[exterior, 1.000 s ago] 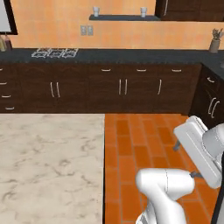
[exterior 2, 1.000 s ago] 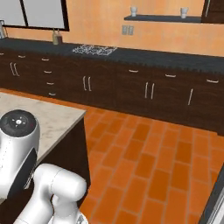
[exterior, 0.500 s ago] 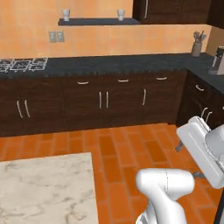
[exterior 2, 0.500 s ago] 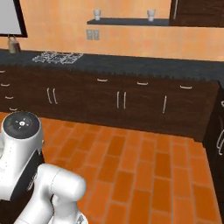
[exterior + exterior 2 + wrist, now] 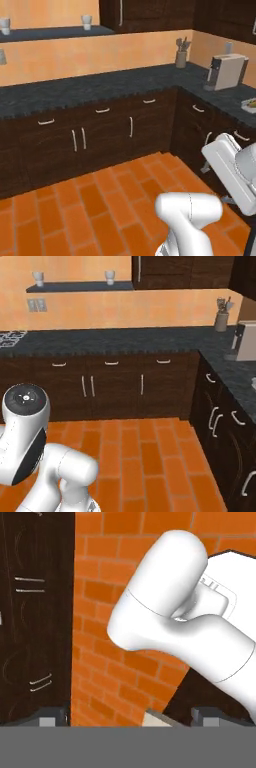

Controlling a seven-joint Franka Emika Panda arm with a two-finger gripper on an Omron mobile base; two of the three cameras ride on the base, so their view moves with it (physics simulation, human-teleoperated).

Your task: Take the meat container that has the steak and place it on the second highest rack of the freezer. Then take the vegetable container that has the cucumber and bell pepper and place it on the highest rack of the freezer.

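Observation:
My gripper point(image 5: 129, 717) points down at the orange tile floor, folded in close to the arm's own white body. Its two dark fingertips point(image 5: 52, 717) stand far apart at the bottom of the hand view, open, with nothing between them. The meat container, the steak, the freezer, the cucumber and the bell pepper are out of view. A flat pale thing with a yellowish bit point(image 5: 249, 104) lies on the counter at the right edge of the left base view, cut off by the frame. I cannot tell whether it is the vegetable container.
Dark wood cabinets point(image 5: 100, 140) under a black counter point(image 5: 125, 336) meet in a corner ahead. A coffee machine point(image 5: 227, 71) and a utensil holder point(image 5: 181, 57) stand on the counter. A wall shelf point(image 5: 80, 286) carries cups. Orange tile floor point(image 5: 140, 456) lies open in front.
The whole picture has slid left as the base turns right. The marble island top has left the views, and the cabinet corner with the coffee machine has come in. The gripper stays open.

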